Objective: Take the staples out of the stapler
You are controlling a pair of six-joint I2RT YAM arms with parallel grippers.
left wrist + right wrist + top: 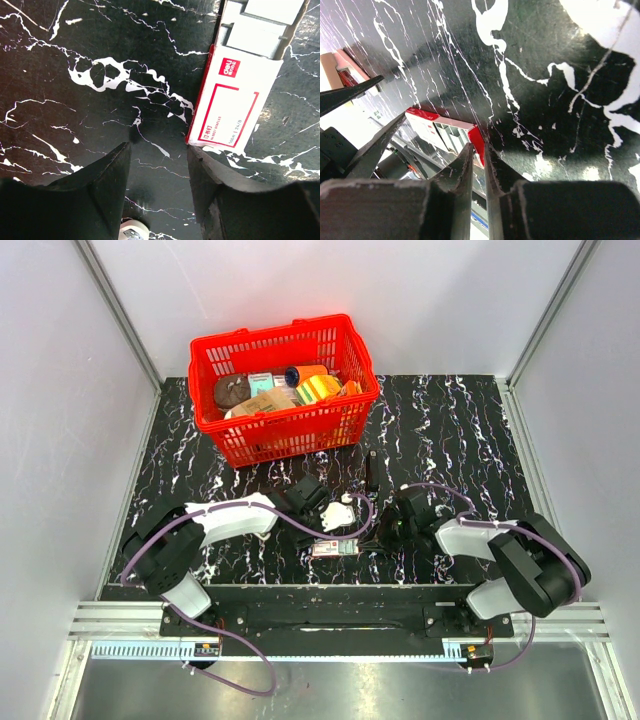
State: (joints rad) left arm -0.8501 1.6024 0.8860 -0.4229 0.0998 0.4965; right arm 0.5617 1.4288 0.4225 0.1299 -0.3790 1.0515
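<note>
From above, the stapler (370, 472) (as I judge the slim dark bar on the tabletop (460, 430) to be) lies just beyond both arms, its long axis running away from their bases. It sits between the left gripper (305, 495) and the right gripper (400, 520), touching neither and a little nearer the right. The staple box (335, 548) lies on the near side, between the two.

Left wrist: the jaws stand open over bare marble, holding nothing, and the box lies just outside one finger, its far end open. No stapler shows here.

Right wrist: the jaws are drawn almost together, tips at the box's red end — whether they pinch it I cannot tell. The stapler lies outside this view; reaching it likely means going forward and slightly right.
</note>
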